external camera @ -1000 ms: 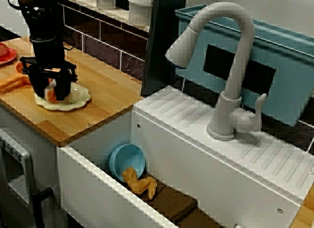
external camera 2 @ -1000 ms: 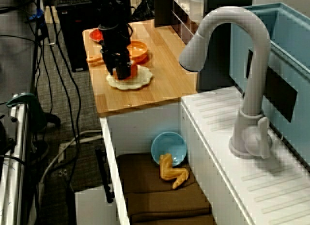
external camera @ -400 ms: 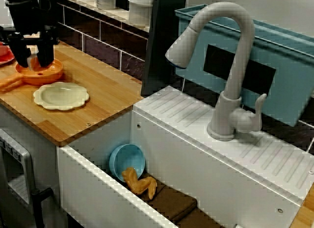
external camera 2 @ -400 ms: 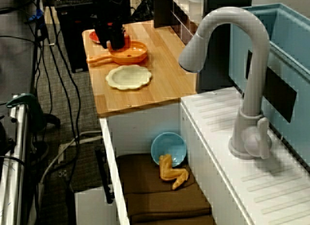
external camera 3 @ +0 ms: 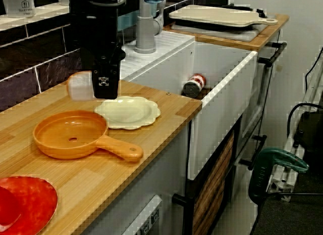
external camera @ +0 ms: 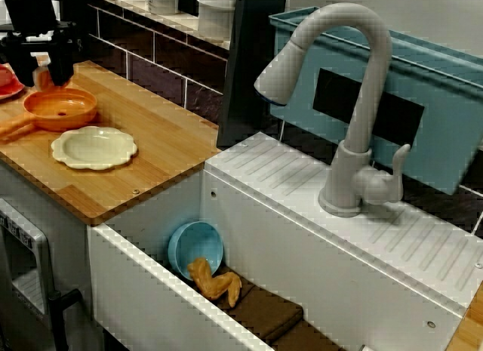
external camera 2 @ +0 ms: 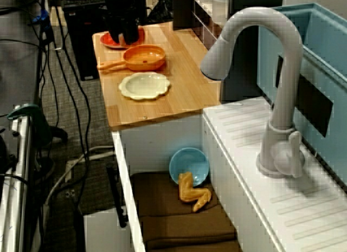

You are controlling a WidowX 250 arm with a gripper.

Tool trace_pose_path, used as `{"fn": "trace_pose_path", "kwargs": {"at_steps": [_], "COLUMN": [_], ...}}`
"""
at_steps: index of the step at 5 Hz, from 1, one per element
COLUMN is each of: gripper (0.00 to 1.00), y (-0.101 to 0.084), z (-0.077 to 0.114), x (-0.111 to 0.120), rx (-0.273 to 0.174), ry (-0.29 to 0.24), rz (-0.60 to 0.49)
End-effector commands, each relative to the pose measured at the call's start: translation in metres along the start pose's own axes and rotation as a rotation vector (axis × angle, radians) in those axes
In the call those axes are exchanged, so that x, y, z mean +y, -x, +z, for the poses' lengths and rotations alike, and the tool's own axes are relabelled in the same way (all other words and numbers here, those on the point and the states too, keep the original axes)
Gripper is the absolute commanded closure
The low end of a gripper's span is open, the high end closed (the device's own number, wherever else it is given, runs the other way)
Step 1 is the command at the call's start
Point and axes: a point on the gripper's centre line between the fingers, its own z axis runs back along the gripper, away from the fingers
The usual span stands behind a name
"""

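claw point(external camera: 45, 79) raised over the wooden counter point(external camera: 162, 151), near the orange pan point(external camera 3: 70, 139), pinching a small orange piece point(external camera 3: 79, 86) clear of every dish. pan bare, cream plate point(external camera 3: 127, 111) beside it bare too; piece not yet set down anywhere.

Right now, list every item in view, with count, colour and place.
pan: one, orange, wooden counter, beside the scalloped plate
scalloped plate: one, cream, counter, nearer the sink
red plate: one, red, counter's far end
blue bowl: one, tipped on edge in the sink
toy food: one, yellow-brown, against the bowl
mats: brown, sink floor, count unclear
can: one, red and dark, in the sink
faucet: one, pale grey, behind the sink
bin: one, teal, behind the faucet
cutting board: one, cream, counter beyond the sink
gripper: one, black, above the counter by the pan; small orange piece between the jaws, grip unclear
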Motion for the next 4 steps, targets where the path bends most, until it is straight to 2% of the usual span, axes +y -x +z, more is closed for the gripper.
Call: {"fn": "trace_pose_path", "kwargs": {"at_steps": [1, 2, 3, 4], "gripper": [1.0, 1.0, 1.0, 1.0], "y": [-0.03, -0.037, -0.037, -0.034], "z": [0.008, 0.008, 0.004, 0.003], "x": [0.02, 0.034, 0.042, 0.039], "rx": [-0.185, -0.212, -0.227, -0.198], "ry": [-0.093, -0.1, -0.098, -0.078], "rz": [0.018, 0.06, 0.058, 0.048]}}
